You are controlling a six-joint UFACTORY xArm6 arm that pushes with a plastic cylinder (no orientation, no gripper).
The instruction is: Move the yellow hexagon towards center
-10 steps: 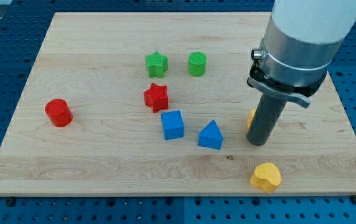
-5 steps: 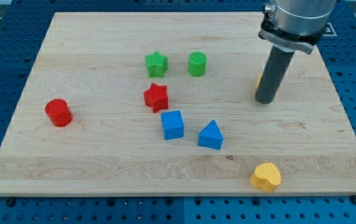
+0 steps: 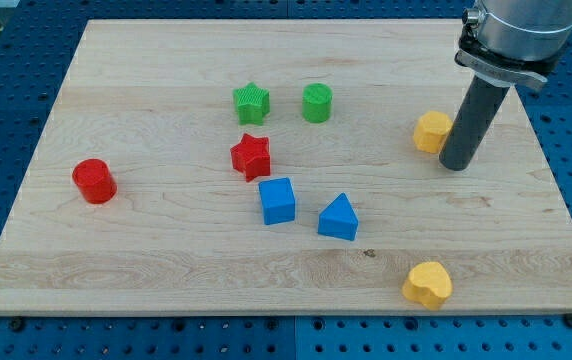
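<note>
Toward the view's right, my tip (image 3: 455,166), a bare rod gripping nothing, rests touching or just beside the yellow hexagon (image 3: 431,131).

Two yellow blocks (image 3: 432,131), two green (image 3: 252,102), two red (image 3: 251,155), two blue (image 3: 277,200).

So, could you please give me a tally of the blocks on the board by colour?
Red: 2, cylinder and star
Green: 2, star and cylinder
Blue: 2, cube and triangle
Yellow: 2, hexagon beside my tip, heart-like block
Total: 8
</note>
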